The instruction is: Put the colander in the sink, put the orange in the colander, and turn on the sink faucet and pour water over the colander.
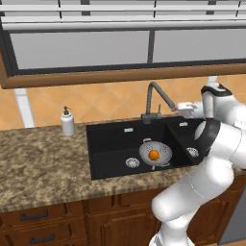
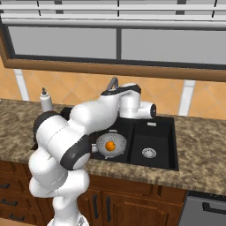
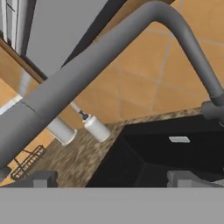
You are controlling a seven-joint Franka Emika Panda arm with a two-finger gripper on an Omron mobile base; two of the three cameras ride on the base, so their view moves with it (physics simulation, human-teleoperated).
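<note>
Faucet [image 3: 131, 39] spout just ahead of wide-spread gripper [image 3: 113, 179]; orange [image 1: 153, 154] in colander [image 1: 156, 153].

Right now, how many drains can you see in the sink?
2. One silver drain sits in the larger basin of the sink, just left of the colander; the other drain is in the smaller basin. The colander may hide more of the floor.

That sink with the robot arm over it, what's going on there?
A white robot arm is working at the black sink. The colander already sits in the left basin with the orange inside it. The gripper, its fingers spread open and holding nothing, is up beside the sink faucet spout. No water is running yet.
</note>
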